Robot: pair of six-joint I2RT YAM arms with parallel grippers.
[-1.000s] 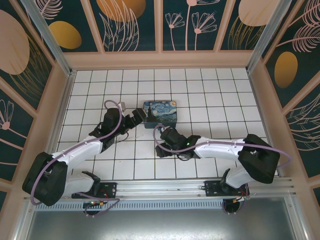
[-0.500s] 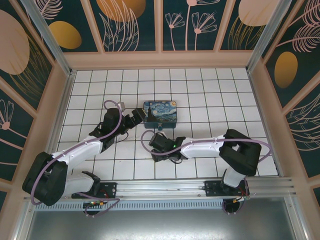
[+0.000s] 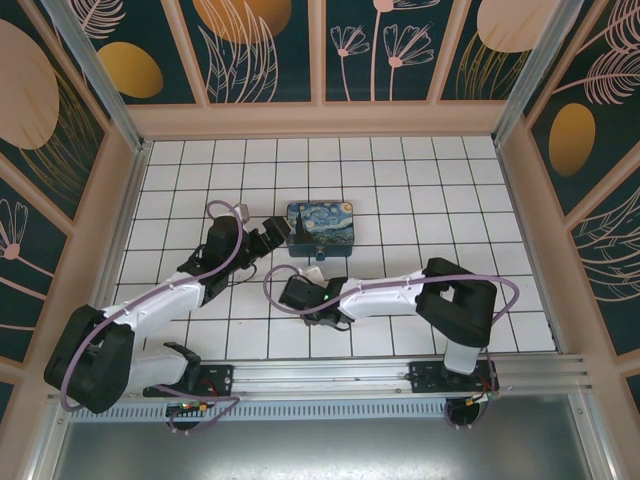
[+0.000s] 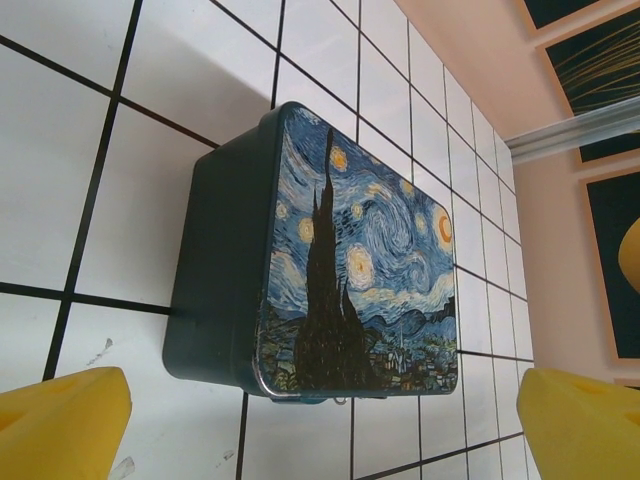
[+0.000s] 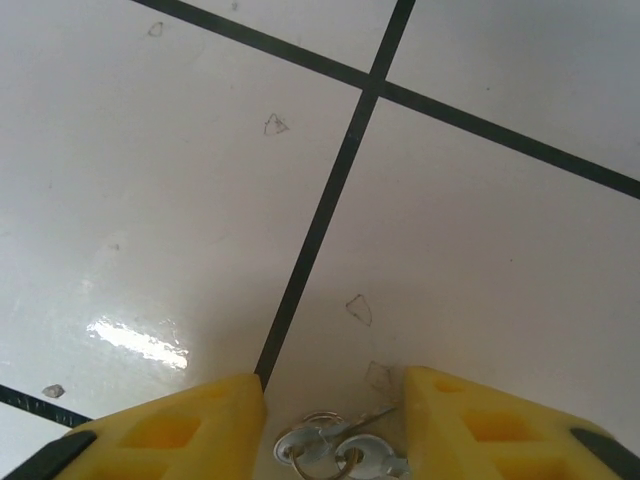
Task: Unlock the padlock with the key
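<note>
Right wrist view is looking straight down the right gripper at the white tiled floor. Its two yellow fingers are standing partly apart on either side of two small silvery metal keys, which are lying flat on their thin wire ring. The gap is barely wider than the bunch. I cannot tell whether the pads are pinching it or only bracketing it. Judging by this low, straddling pose, the arm is working to secure the keys off the tile.

One key's round head is sitting just right of the ring. The lower edge of the view is cutting the rest off, so its long axis and the way its tip is pointing are not readable. A thin sliver is angling up towards the right-hand finger.

From above, the right gripper is reaching low over the tiles, near the front of the blue-and-yellow painted rectangular tin box. The left gripper is waiting just beside that box's left end. Its fingers are spread wide and gripping nothing, probably ready to steady things for the unlocking. A tiny pale speck before the box is too small to identify.
</note>
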